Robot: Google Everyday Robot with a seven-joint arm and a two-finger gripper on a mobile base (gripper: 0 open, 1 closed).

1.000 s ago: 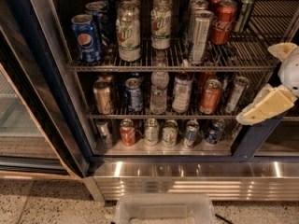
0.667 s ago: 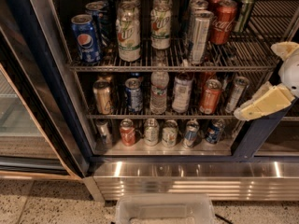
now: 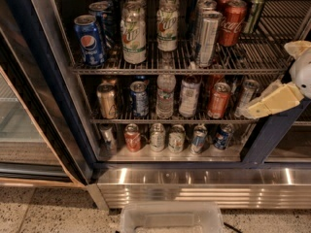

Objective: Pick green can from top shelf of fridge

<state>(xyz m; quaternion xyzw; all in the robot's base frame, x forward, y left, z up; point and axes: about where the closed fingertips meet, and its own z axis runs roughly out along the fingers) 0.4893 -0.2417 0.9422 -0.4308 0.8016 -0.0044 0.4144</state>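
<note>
1. Nearest, at the bottom edge, is the rim of a clear plastic bin [image 3: 167, 212] standing on the speckled floor [image 3: 43, 212].
2. Behind the bin, a ribbed steel base panel [image 3: 204, 191] runs along the foot of the fridge [image 3: 53, 86], which has a dark blue frame.
3. The gripper [image 3: 250, 110] is at the right side, in front of the fridge's right-hand blue post and level with the middle shelf [image 3: 170, 118]. Its cream-coloured tip points left. It is spread open. It holds nothing.
4. On the lowest rack, a row of small cans [image 3: 177, 139] stands upright along the front.
5. The middle shelf carries upright drinks, among them a water bottle [image 3: 166, 93] near the centre and a red can [image 3: 218, 100] to its right. The gripper tip lies just beside the silver can [image 3: 248, 92] at the right end of this row.
6. On the top shelf [image 3: 265, 57], front row from left to right, stand a Pepsi can [image 3: 90, 40], two pale cans [image 3: 133, 38], a tall silver can [image 3: 208, 38] and a Coca-Cola can [image 3: 232, 23].
7. The green can [image 3: 254, 11] stands upright on the top shelf, far right, just behind and to the right of the Coca-Cola can. It is well above the gripper and apart from it.
</note>
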